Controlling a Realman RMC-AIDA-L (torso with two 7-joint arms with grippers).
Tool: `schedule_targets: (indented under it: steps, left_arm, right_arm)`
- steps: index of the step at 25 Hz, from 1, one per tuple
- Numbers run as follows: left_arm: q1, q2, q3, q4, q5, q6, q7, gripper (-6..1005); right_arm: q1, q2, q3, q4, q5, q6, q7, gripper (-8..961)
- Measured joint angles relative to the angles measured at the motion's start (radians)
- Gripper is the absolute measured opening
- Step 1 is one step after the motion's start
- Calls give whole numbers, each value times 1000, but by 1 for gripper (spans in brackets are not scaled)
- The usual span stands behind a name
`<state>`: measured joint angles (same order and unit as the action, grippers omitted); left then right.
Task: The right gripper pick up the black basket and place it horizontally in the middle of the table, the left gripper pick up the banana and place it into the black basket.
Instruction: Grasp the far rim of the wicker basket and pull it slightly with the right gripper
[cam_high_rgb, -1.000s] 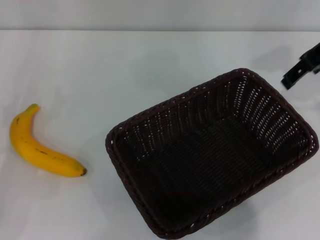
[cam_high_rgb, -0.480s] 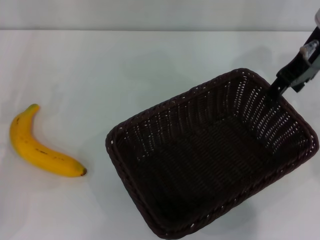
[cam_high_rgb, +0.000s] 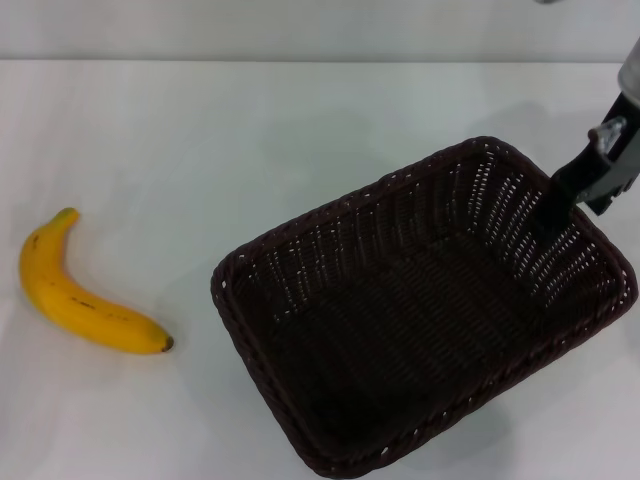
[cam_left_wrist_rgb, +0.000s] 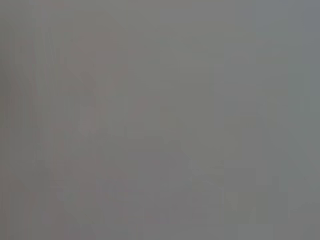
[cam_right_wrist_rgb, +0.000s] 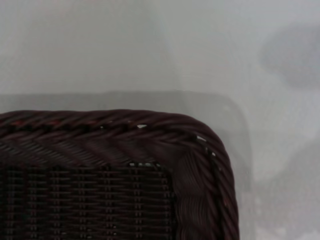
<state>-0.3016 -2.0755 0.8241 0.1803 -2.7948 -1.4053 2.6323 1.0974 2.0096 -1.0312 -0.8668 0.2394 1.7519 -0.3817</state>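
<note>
1. No brand, label or writing could be read anywhere.
2. The black basket (cam_high_rgb: 425, 310) sat askew on the white surface (cam_high_rgb: 200, 130), right of centre, with nothing inside.
3. The banana (cam_high_rgb: 80, 300) lay well apart on the left.
4. The right pincer (cam_high_rgb: 556, 200) dipped over the basket's far right rim; whether it was clenched could not be told.

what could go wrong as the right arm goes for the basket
1. The right pincer reaches over the basket at its far right rim only; gripped at one edge, such a big basket may tilt or slip when lifted.
2. The basket sits skewed on the table, so it needs turning; a swing toward the robot's left could knock the banana.
3. How the pincer's fingers straddle the rim can't be seen, so a miss is possible.
</note>
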Motion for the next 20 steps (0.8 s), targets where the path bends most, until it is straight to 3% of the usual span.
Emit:
schedule_targets:
  steps: [13, 20]
  left_arm:
    - [1, -1, -1, 1, 0, -17, 1, 894]
    - [-1, -3, -6, 4, -6, -34, 31, 895]
  right_arm:
    - [-24, 7, -45, 46, 41, -48, -20, 768]
    - [-74, 2, -68, -27, 54, -78, -25, 456]
